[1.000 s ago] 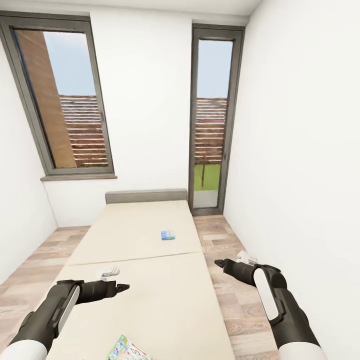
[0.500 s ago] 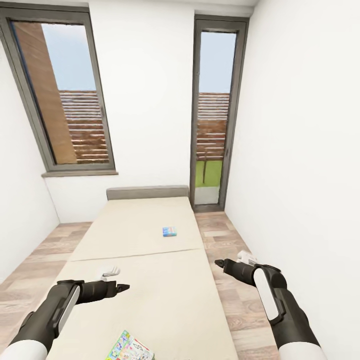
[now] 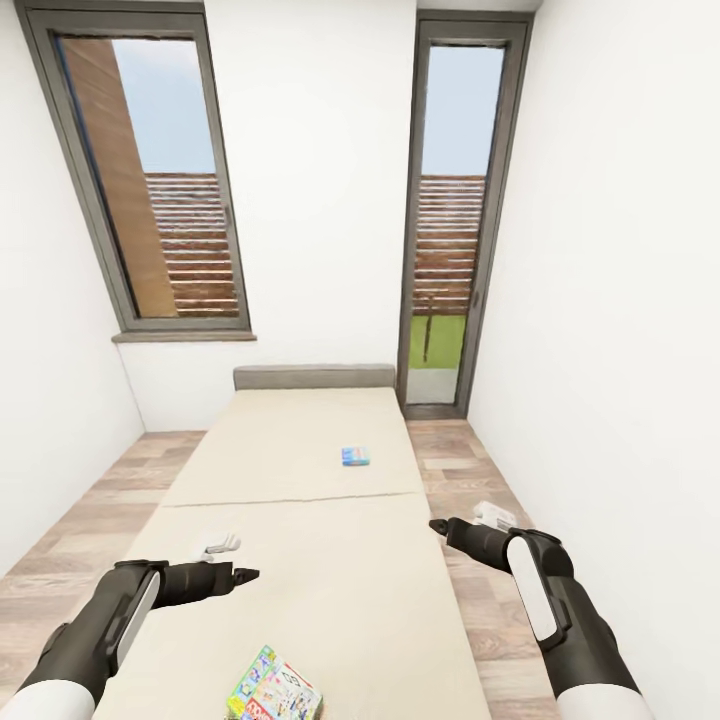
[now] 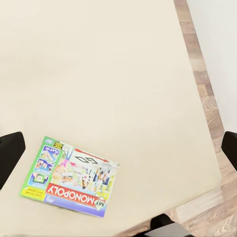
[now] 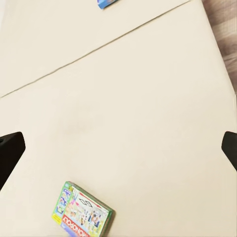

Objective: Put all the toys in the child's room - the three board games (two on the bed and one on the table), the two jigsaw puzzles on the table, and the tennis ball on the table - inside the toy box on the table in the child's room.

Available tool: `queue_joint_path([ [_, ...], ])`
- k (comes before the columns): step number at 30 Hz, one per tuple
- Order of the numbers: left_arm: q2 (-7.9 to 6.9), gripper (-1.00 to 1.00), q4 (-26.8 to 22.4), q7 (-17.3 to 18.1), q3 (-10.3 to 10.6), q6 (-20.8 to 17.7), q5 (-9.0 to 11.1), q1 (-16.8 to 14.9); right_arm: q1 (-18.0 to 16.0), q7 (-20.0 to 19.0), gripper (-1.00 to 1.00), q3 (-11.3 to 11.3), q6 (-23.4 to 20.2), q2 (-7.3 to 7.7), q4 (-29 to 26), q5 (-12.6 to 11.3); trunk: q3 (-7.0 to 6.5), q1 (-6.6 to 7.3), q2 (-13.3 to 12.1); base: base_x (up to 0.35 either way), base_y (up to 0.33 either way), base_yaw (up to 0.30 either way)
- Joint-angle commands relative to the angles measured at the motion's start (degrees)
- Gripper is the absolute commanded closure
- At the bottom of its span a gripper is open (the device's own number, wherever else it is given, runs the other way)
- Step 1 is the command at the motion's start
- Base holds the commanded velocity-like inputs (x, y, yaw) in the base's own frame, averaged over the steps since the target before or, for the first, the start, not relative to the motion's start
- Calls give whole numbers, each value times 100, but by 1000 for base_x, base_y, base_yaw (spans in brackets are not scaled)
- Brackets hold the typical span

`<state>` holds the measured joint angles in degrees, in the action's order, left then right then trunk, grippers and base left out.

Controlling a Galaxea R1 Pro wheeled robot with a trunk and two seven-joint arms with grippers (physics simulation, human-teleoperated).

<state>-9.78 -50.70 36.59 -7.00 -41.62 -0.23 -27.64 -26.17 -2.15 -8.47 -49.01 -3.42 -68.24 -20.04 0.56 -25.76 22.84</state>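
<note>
Over the bed, my left jaws (image 3: 243, 574): spread wide apart, holding nothing, touching nothing; in the left wrist view only the dark fingertips (image 4: 11, 154) show at the picture's edges.
My right jaws (image 3: 437, 526): also wide apart and empty, hanging above the bed's right edge.
Bed (image 3: 330, 560): long, low, plain cream mattress in two sections with a thin seam across, grey headboard at the far end.
Near board game (image 3: 274, 690): flat printed cardboard box, green, red and yellow, lying flat on the near section; its near end is cut off in the head view.
Far board game (image 3: 355, 456): small blue box on the far section, print too small to read.
Floor (image 3: 470, 470): wood planks either side.
Windows (image 3: 150, 180): tall, grey-framed.
</note>
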Motion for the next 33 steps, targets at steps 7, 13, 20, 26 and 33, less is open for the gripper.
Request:
queue_joint_path([
  [7,2,-100,-2,24,-16,-39,-3,-4,-2,-26,-100,-15,-34,-3,-5,5,65,-3,8,0,-97,168],
  [13,2,-100,-2,24,-20,-39,-3,-4,-2,-31,-100,-15,-32,-1,-5,0,116,-3,8,0,-26,169],
  [20,2,-100,-2,24,-20,-40,-6,-4,-3,-31,-100,-15,-30,0,-5,0,174,-3,8,0,-3,170],
  [26,2,-100,-2,24,-21,-44,-8,-4,-2,-31,-100,-14,-30,0,-5,0,224,-3,8,19,-49,172],
  [33,2,-100,-2,24,-21,-42,-5,-4,-4,-31,-100,-20,-30,0,-5,0,281,-3,8,82,-118,174],
])
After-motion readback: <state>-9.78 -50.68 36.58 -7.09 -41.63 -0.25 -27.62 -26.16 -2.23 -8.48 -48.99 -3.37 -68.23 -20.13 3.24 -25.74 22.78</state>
